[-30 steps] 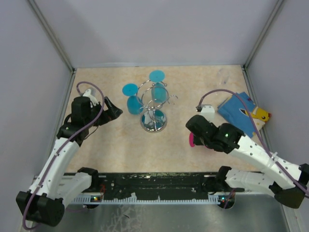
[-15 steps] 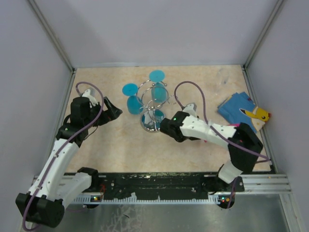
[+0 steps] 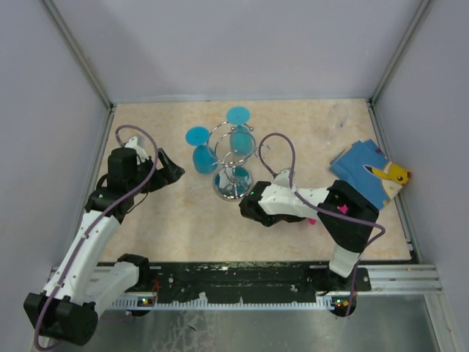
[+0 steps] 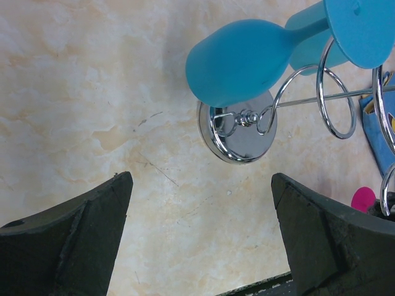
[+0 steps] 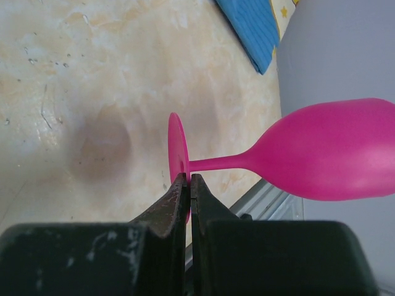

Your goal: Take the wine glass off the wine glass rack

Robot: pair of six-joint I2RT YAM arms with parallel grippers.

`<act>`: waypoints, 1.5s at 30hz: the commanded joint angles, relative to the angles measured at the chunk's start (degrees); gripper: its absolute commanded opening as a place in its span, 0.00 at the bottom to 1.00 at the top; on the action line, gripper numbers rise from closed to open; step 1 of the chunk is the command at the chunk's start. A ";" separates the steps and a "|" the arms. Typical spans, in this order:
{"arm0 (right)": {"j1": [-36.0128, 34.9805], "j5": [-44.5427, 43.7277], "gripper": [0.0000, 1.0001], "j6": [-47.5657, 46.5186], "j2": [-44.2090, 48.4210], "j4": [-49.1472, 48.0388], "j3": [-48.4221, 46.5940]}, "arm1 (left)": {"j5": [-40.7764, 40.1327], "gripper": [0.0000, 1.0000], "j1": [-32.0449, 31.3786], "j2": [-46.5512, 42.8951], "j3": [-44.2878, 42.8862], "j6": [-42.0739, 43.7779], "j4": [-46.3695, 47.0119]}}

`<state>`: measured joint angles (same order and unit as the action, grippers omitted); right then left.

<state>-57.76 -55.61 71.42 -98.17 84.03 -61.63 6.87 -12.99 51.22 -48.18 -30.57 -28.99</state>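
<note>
Right gripper (image 5: 188, 185): jaws pinched nearly together on the rim of the foot of the pink wine glass (image 5: 333, 157). In the right wrist view the stem ran sideways from the fingertips to the bowl; the glass was off the rack and above the beige marbled table (image 3: 308, 125). The bowl was opaque, so I could not tell its contents.

Wine glass rack (image 3: 233, 167): stood mid-table on its round chrome base, just left of the right gripper. It carried two blue wine glasses, both hung foot up and bowl down in the wire loops: one on the left side (image 3: 202, 155), one at the far side (image 3: 241, 138). The left wrist view showed the nearer blue bowl hanging over the mirror base.

Left gripper (image 3: 173, 170): jaws wide open, nothing between them, pointed at the rack from its left, apart from it.

Blue cloth with a yellow cartoon figure (image 3: 366, 172): lay at the right edge of the table, well apart from the rack.
</note>
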 commanded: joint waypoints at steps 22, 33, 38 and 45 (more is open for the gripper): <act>-10.18 -1.91 0.00 12.96 -13.58 1.84 0.87 | 0.11 1.00 0.25 0.46 -0.35 0.73 0.52; -11.53 -0.60 0.00 13.00 -17.38 1.84 -0.08 | 1.01 1.00 0.25 0.89 -0.10 0.30 1.10; -11.92 0.56 0.00 12.57 -19.80 1.84 -1.36 | 1.46 1.00 0.27 0.96 0.34 0.20 1.57; -12.07 2.20 0.00 12.56 -21.72 1.83 -1.83 | 1.24 1.00 0.25 0.70 0.20 0.36 1.48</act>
<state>-69.01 -53.63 81.21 -118.21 86.15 -61.43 7.55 -12.99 52.14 -48.18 -30.57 -28.69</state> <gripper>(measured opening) 0.009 0.997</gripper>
